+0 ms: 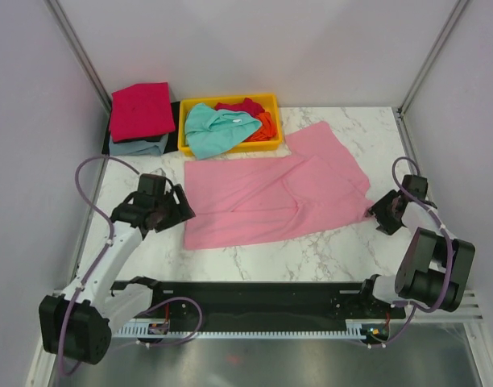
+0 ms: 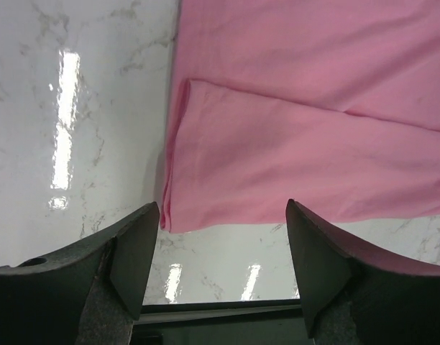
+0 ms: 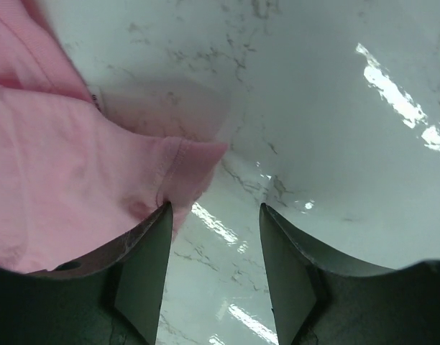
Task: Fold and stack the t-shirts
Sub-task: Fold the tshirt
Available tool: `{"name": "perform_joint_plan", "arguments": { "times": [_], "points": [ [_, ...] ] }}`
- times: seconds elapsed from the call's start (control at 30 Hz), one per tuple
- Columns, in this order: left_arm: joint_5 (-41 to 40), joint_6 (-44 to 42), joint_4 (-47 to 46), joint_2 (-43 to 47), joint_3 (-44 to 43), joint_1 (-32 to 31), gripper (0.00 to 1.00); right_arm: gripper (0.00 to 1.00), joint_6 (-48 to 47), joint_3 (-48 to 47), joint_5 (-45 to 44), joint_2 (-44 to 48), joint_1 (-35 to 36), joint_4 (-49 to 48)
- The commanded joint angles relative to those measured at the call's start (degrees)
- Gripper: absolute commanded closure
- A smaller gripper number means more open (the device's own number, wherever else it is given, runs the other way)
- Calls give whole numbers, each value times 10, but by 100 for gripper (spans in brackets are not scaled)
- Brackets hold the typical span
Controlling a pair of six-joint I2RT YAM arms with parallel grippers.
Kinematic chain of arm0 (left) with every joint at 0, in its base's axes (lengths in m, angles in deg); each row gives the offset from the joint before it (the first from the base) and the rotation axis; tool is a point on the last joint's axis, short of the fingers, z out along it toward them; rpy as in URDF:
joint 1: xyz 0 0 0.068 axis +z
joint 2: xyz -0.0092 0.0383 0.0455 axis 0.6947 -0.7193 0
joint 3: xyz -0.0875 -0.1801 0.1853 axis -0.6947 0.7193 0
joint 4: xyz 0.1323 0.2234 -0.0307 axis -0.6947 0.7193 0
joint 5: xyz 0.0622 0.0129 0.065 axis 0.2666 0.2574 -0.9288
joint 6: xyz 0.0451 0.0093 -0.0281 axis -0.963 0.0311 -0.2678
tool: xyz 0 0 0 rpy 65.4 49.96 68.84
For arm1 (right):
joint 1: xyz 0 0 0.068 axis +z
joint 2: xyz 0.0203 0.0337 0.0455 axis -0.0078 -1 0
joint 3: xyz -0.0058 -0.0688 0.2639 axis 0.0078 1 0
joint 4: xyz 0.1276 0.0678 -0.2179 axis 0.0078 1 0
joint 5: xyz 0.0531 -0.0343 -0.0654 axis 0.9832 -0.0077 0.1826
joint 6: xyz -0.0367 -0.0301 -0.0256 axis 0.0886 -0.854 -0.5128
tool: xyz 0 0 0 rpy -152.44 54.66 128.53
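A light pink t-shirt (image 1: 271, 193) lies spread on the marble table, partly folded over itself. My left gripper (image 1: 180, 211) is open and empty at the shirt's near left corner (image 2: 170, 223). My right gripper (image 1: 374, 212) is open at the shirt's right edge, its left finger touching the hemmed corner (image 3: 191, 162). A teal shirt (image 1: 214, 129) and red and orange shirts (image 1: 258, 117) lie in the yellow tray. A crimson shirt (image 1: 142, 109) sits folded on a grey-blue one (image 1: 138, 147) at the back left.
The yellow tray (image 1: 182, 129) stands at the back centre. Grey walls and frame posts close in the table on three sides. A black rail (image 1: 263, 294) runs along the near edge between the arm bases.
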Motion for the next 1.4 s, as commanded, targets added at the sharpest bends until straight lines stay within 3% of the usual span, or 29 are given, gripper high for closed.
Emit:
{"name": "perform_joint_plan", "arguments": {
  "times": [0.0,0.2,0.53,0.67,0.77,0.8,0.87,0.9,1.13,1.37],
  "points": [
    [20,69,-40,-7,53,-19,20,41,-16,-8,46,16,0,-44],
    [12,102,-81,-18,105,-39,21,37,2,-3,62,83,0,-72],
    [0,134,-108,-22,156,-51,23,39,17,8,67,-20,1,-125],
    [-3,142,-118,-10,180,-52,25,48,17,14,66,-29,1,-140],
    [-3,142,-139,-23,189,-52,37,79,16,11,70,-41,1,-145],
    [-3,141,-155,-29,191,-52,66,86,15,9,71,-43,1,-143],
    [-4,139,-167,-43,189,-52,92,100,11,6,73,-41,0,-137],
    [-18,137,-167,-47,183,-52,98,100,10,4,70,-28,0,-130],
    [-48,120,-89,1,89,-52,98,100,14,-19,8,130,-14,-24],
    [-56,133,-31,63,90,-52,98,100,47,23,-52,272,-37,68]
  ]
}}
